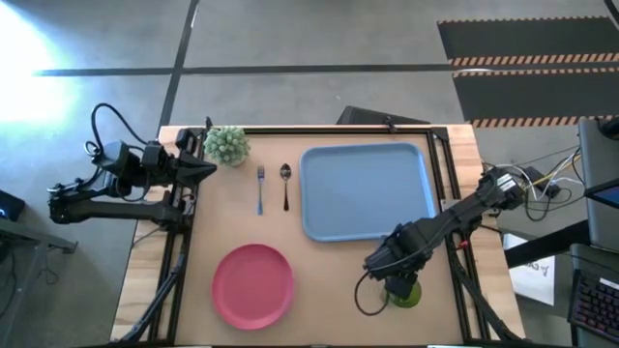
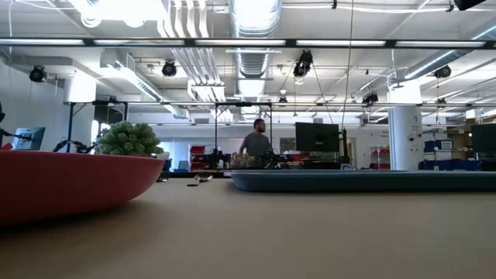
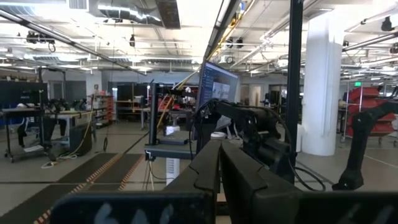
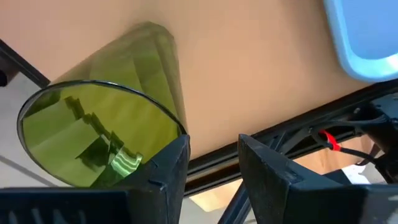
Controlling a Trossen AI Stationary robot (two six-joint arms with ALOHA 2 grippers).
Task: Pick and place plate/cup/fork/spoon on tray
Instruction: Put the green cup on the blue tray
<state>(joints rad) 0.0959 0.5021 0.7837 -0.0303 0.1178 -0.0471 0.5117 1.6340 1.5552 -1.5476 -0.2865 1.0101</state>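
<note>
The green cup (image 4: 106, 124) stands upright on the table near its front right corner, partly hidden under my right arm in the high view (image 1: 406, 295). My right gripper (image 4: 214, 165) hovers above it, pointing steeply down and open. The cup lies beside one finger, not between the two. The light blue tray (image 1: 366, 188) lies at the back right. The fork (image 1: 260, 188) and the spoon (image 1: 285, 186) lie side by side to its left. The pink plate (image 1: 252, 284) rests near the front edge. My left gripper (image 1: 208, 166) waits shut at the table's far left.
A fuzzy pale green plant (image 1: 227, 145) stands at the back left near my left gripper. Black frame rails (image 1: 447, 184) run along the table's sides. Bare tabletop lies between the plate and the tray. A person (image 2: 256, 141) stands in the room beyond.
</note>
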